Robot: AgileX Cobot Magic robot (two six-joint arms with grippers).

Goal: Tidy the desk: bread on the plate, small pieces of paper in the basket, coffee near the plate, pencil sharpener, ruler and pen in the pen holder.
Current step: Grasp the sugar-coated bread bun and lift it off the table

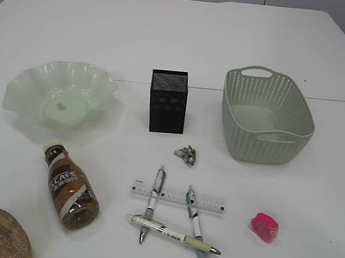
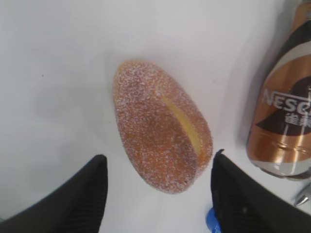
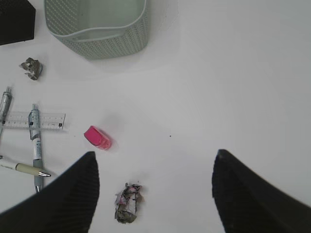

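1. Down at the near-left corner of the table (image 1: 171,29), well in front of the plate (image 1: 23,96), I've got the bread (image 2: 160,141) lying flat. My left gripper (image 2: 158,194) hangs right over it, jaws spread wide either side of its near end, not touching it.
2. Just right of the bread lies the coffee bottle (image 1: 71,186) on its side, cap end toward the plate.
3. Right of the plate stands the black pen holder (image 1: 168,102), and further right again the green basket (image 1: 266,118).
4. One paper scrap (image 1: 186,155) sits just in front of the pen holder. Nearer me from there is the ruler (image 1: 177,197) with three pens (image 1: 172,233) lying across and beside it.
5. The pink pencil sharpener (image 1: 264,226) is off to the right of the ruler, in front of the basket.
6. My right gripper (image 3: 155,194) is also wide open, holding nothing, hovering above a second paper scrap (image 3: 127,203) just near of the sharpener.
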